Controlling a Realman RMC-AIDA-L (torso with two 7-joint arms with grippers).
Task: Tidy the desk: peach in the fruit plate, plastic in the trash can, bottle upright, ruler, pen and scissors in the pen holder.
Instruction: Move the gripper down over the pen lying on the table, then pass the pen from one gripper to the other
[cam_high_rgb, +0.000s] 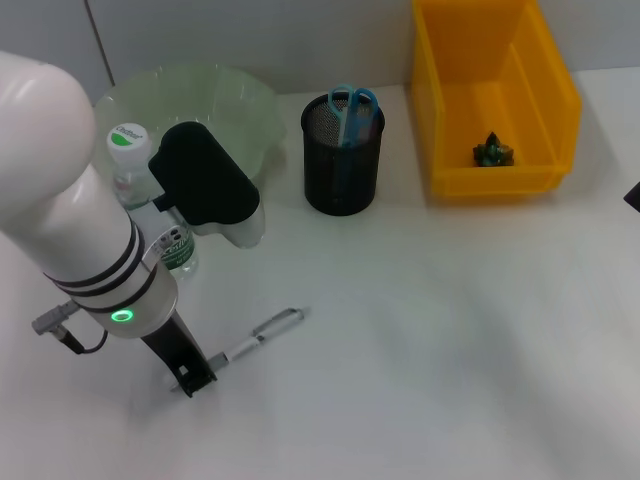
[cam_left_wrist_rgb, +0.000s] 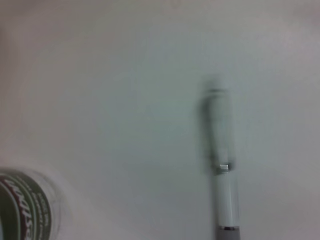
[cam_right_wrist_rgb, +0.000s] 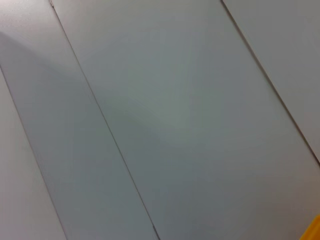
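Left gripper (cam_high_rgb: 192, 378) at pen (cam_high_rgb: 262, 335) end, grip unclear | bottle (cam_high_rgb: 150, 195) upright just behind | right arm unseen

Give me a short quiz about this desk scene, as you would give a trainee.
1. True or false: the pen is already in the pen holder.
2. Which holds the scissors? A) trash can B) pen holder C) fruit plate
3. Fill in: the bottle stands ____ beside the fruit plate.

Key
1. False: it lies on the desk, by the left gripper.
2. B
3. upright
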